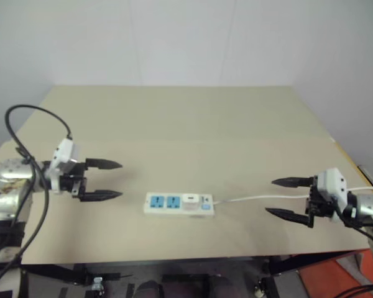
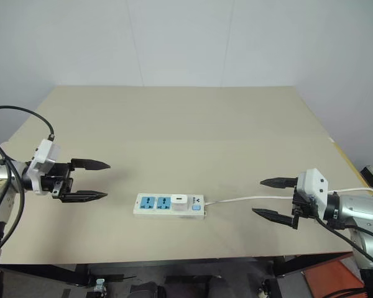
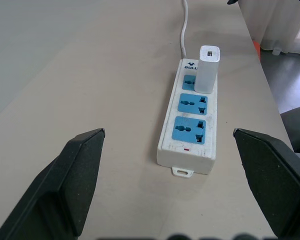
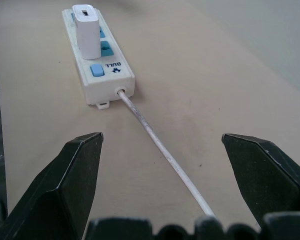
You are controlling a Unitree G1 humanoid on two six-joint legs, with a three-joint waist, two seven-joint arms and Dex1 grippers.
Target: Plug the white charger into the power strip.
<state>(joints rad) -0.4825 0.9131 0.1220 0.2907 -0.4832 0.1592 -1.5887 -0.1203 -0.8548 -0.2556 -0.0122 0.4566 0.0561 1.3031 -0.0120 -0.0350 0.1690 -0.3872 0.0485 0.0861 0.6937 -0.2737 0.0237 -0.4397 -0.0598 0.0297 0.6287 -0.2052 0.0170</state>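
Note:
The power strip [image 1: 179,204] lies flat near the table's front edge, with two blue socket faces showing. The white charger [image 1: 190,200] stands upright in the socket nearest the switch end; it is seen close in the left wrist view [image 3: 208,69] and the right wrist view [image 4: 87,31]. My left gripper [image 1: 104,180] hovers open to the left of the strip, apart from it, fingers pointing at it. My right gripper [image 1: 289,198] is open on the right, fingers pointing left along the strip's thin cable [image 1: 258,198]. Neither gripper holds anything.
The beige table [image 1: 174,124] stretches back to a white wall. The cable runs off toward the table's right edge. A black cable [image 1: 25,155] loops over my left arm. An orange patch of floor [image 1: 326,279] shows below the front right corner.

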